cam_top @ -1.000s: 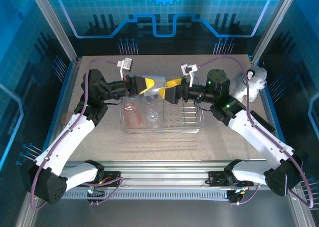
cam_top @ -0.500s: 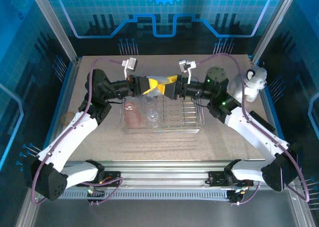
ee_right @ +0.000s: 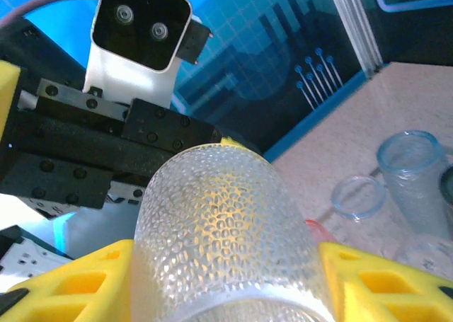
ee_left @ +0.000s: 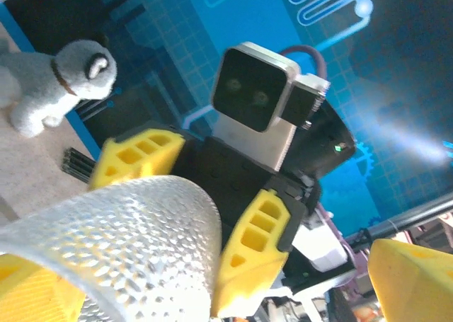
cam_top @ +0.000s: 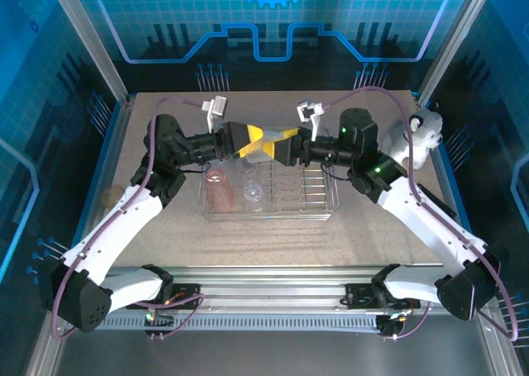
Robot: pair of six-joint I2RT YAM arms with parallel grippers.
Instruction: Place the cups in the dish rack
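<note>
A: We note the clear dimpled cup (ee_right: 219, 209) clamped between the fingers of the right pincer (ee_right: 226, 286). The left pincer (cam_top: 246, 138) faces it, spread wide, fingers either side of the cup's other end.

B: We flag two risks. The wall looks slick, so a light squeeze could let it drop. A left finger could also snag the rim when backing off.

A: Below both pincers, the dish rack (cam_top: 322, 204) holds a red-pink cup (cam_top: 217, 190) under the left pincer, with a clear tumbler (cam_top: 252, 194) beside it. A fall would strike them.
</note>
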